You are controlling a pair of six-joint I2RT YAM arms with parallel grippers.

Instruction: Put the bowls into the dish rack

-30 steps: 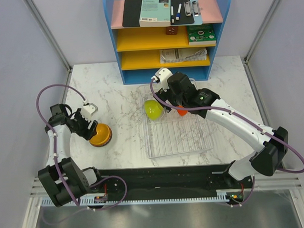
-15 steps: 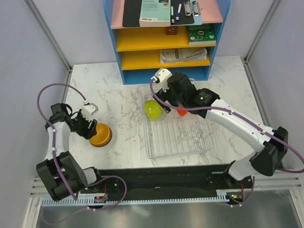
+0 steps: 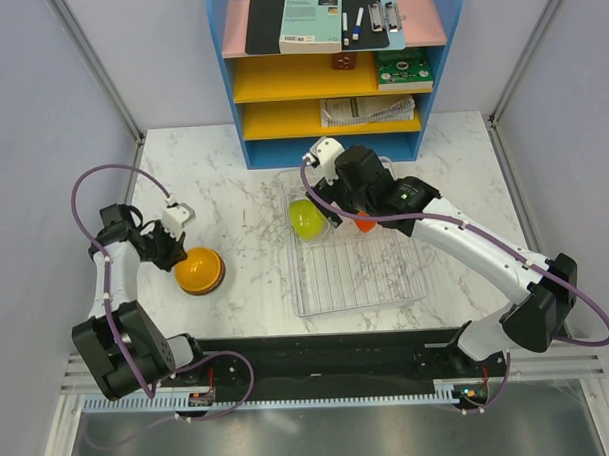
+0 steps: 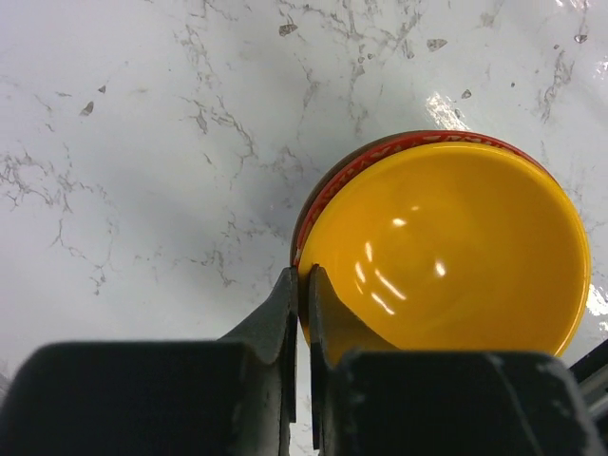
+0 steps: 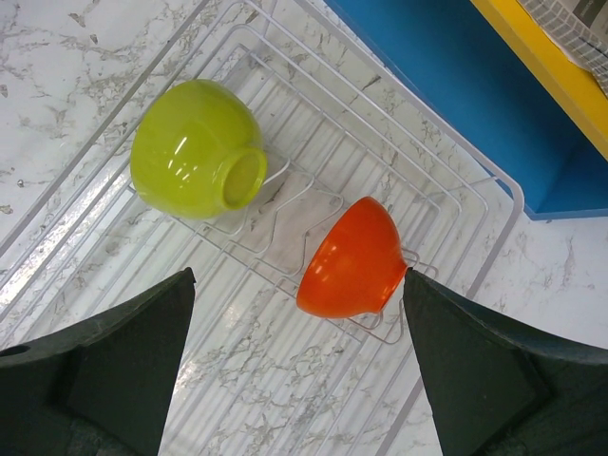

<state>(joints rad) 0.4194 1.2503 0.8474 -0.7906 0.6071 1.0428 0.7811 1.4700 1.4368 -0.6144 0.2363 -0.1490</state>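
Note:
An orange-yellow bowl (image 3: 199, 270) sits on the marble at the left, nested in a red-rimmed bowl (image 4: 330, 183) that shows only as a thin edge. My left gripper (image 4: 304, 285) is shut on the left rim of the orange-yellow bowl (image 4: 446, 247), one finger inside and one outside. The wire dish rack (image 3: 358, 276) lies right of centre. In it a lime-green bowl (image 5: 195, 161) and an orange-red bowl (image 5: 351, 261) lie tipped on their sides. My right gripper (image 5: 299, 275) hovers open over the rack, above the orange-red bowl, holding nothing.
A blue-and-yellow shelf unit (image 3: 329, 77) with books and papers stands at the back, just behind the rack. Grey walls close in both sides of the table. The near half of the rack (image 5: 285, 380) holds no bowls.
My left gripper has shut on the orange-yellow bowl's rim, and the bowl now shows more of its inside from above. The right arm has not moved.

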